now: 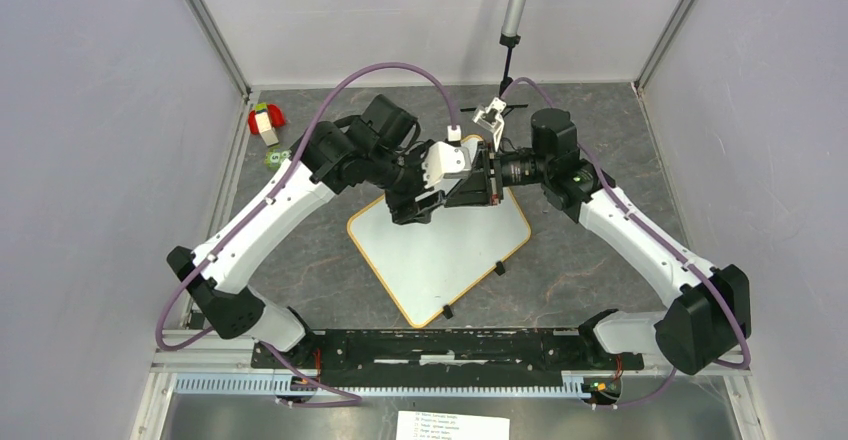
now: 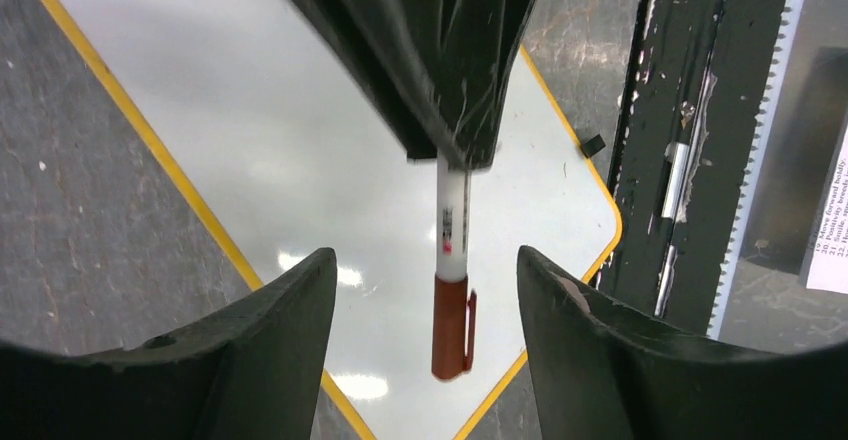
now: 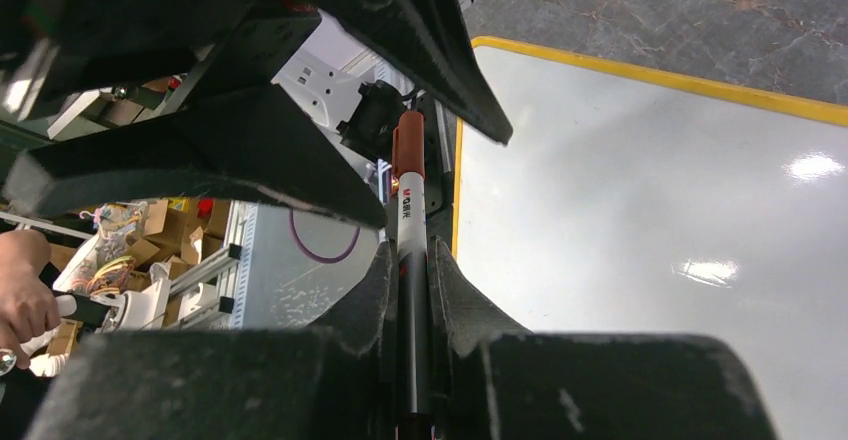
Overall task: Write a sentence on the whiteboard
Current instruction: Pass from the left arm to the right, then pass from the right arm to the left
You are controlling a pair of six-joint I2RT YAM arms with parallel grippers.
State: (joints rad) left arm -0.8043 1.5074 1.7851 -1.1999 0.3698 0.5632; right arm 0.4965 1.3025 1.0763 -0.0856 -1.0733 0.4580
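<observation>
The whiteboard [image 1: 440, 250] lies flat mid-table, yellow-rimmed and blank; no sentence shows on it. It also shows in the left wrist view [image 2: 280, 140] and the right wrist view [image 3: 650, 210]. My right gripper [image 1: 478, 178] is shut on a white marker [image 3: 410, 210] with a brown-red cap [image 3: 408, 145] and holds it above the board's far corner. In the left wrist view the marker [image 2: 452, 220] hangs from the right gripper with its cap [image 2: 452, 325] on. My left gripper [image 2: 425, 300] is open, its jaws on either side of the cap and not touching it. In the top view it [image 1: 440, 198] meets the right one.
Small black clips [image 1: 498, 267] sit on the board's near edges. A red, white and green object [image 1: 265, 120] lies at the back left. A white pole [image 1: 490, 113] on a black stand is at the back. A black rail [image 1: 440, 345] runs along the near edge, a printed sheet [image 1: 452, 425] beyond it.
</observation>
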